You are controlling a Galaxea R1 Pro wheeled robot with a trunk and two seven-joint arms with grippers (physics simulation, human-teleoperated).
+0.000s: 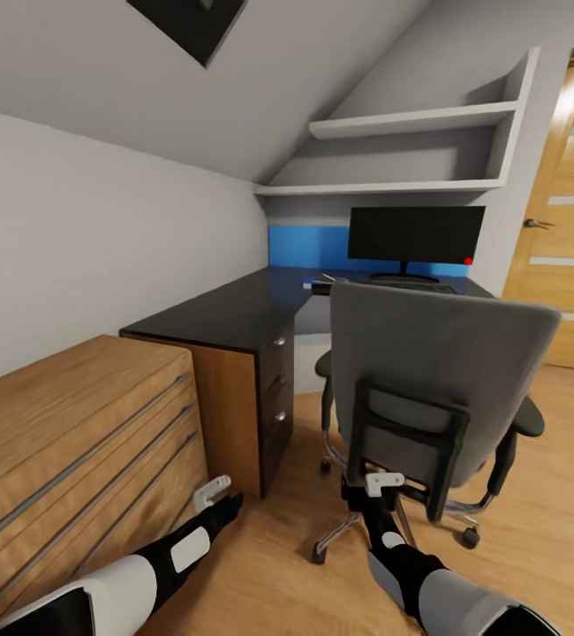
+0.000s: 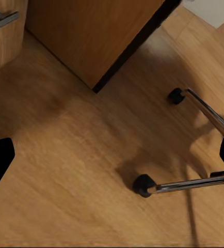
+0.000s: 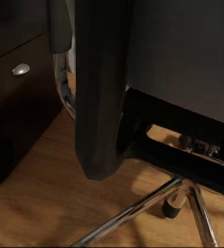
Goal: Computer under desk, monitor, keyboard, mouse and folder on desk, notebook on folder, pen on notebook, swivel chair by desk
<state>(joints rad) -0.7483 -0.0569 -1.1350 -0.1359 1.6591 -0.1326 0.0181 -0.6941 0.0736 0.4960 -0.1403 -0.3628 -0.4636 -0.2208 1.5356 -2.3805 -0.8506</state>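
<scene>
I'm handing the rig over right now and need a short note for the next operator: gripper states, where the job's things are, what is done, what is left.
Left gripper: low beside the wood drawer chest, holding nothing; cannot tell if it is open.
Right gripper: just behind the swivel chair, holding nothing; jaws unclear.
Monitor stands on the desk, with the keyboard lying in front of it: done.
A small blue item lies on the desk left of the keyboard; too small to identify.
The chair's seat is hidden by its backrest.
Left: confirm mouse, folder, notebook, pen and computer; check chair placement.
</scene>
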